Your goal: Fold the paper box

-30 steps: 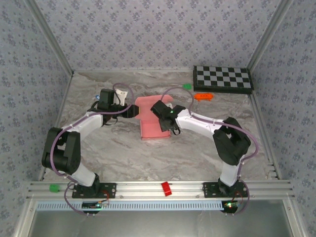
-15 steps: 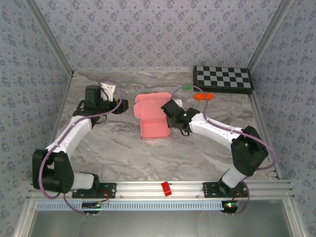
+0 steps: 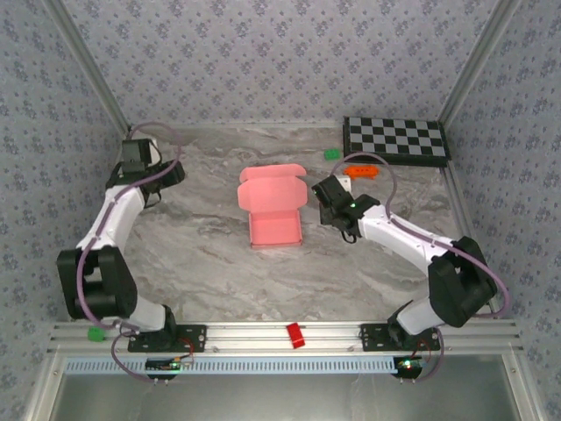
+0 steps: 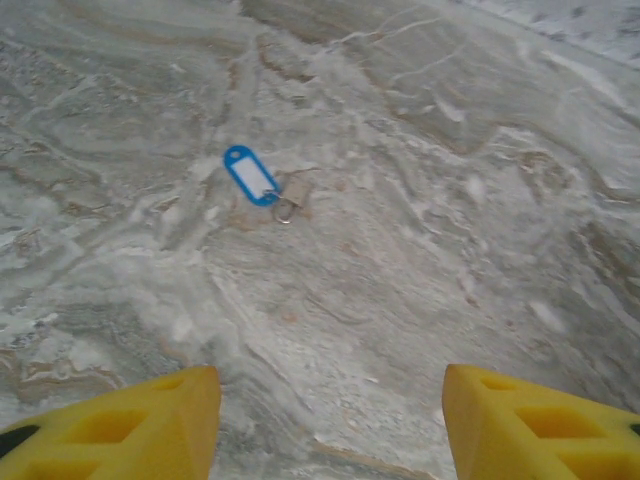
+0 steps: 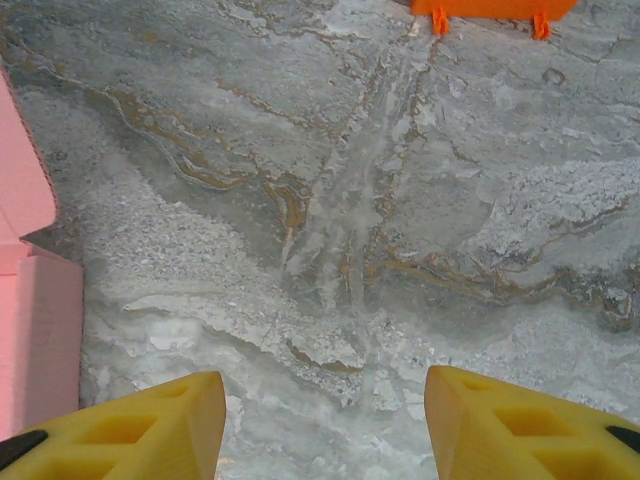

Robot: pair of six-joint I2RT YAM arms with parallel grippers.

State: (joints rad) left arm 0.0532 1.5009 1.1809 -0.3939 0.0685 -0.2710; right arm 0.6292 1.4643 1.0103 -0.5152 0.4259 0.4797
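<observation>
Light is even and diffuse, seemingly from overhead: the top view is bright and free of glare, and the arms cast only faint, soft shadows on the marble tabletop [image 3: 210,263]. The wrist views are softer. The yellow fingertips [image 4: 120,430] of the left hand [image 4: 330,435] blur at the bottom edge, and the blue key tag [image 4: 250,175] looks slightly unsharp, perhaps from motion.

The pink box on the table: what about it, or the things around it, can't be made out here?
paper box: right wrist view cuts it at the left edge; from above its inside folds are too small to read.
orange toy: cropped by the right wrist view's top edge.
blue key tag: left wrist view, label too blurred.
</observation>
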